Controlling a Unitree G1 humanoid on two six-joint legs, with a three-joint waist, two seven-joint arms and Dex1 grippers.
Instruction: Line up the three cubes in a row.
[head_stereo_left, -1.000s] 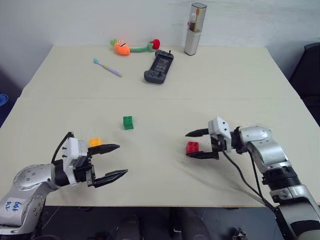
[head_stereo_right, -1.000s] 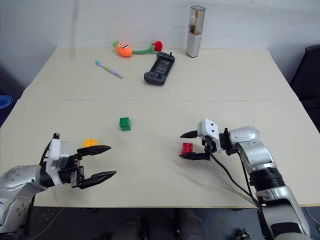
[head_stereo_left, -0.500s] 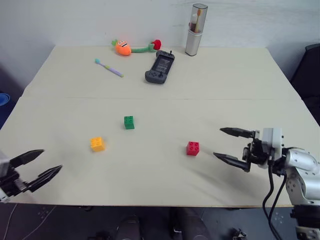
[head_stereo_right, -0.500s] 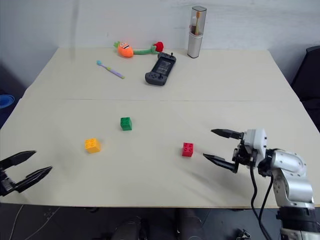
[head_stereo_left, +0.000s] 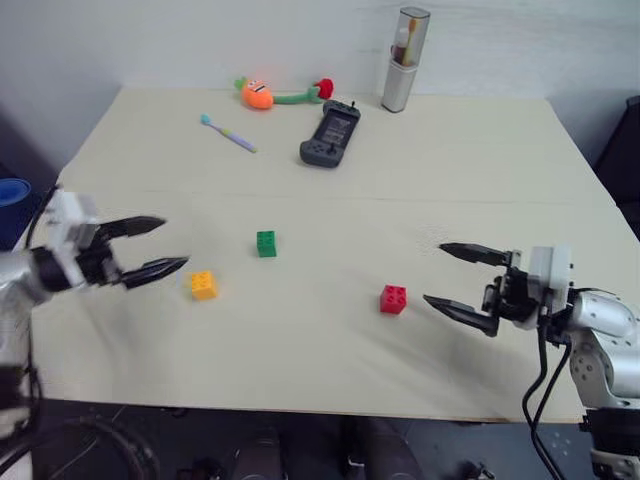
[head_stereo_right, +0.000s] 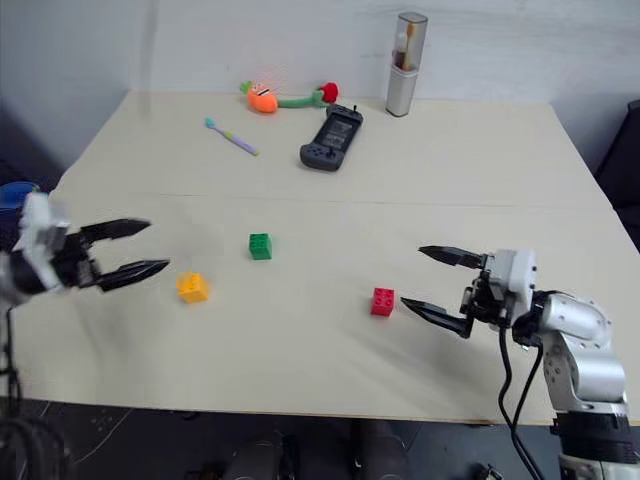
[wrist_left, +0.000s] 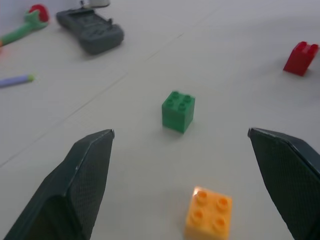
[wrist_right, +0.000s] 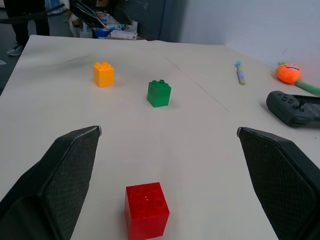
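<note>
Three bricks loose on table (head_stereo_left: 420, 160): yellow brick (head_stereo_left: 203, 285), green brick (head_stereo_left: 266, 243), red brick (head_stereo_left: 393, 299), well apart, unaligned; left gripper (head_stereo_left: 155, 246) and right gripper (head_stereo_left: 458, 279) spread wide, empty; risk of nudging small bricks askew on a careless approach.

On my right arm (head_stereo_left: 600, 335) I'm seeing rounded silver-grey metal segments, with black cables looping down beneath the wrist. A white boxy block sits just behind the right gripper (head_stereo_left: 462, 285); its two fingers are black, slim and pointed, with a fine mesh texture. The left gripper (head_stereo_left: 145, 247) has the same white block and black fingers.
</note>
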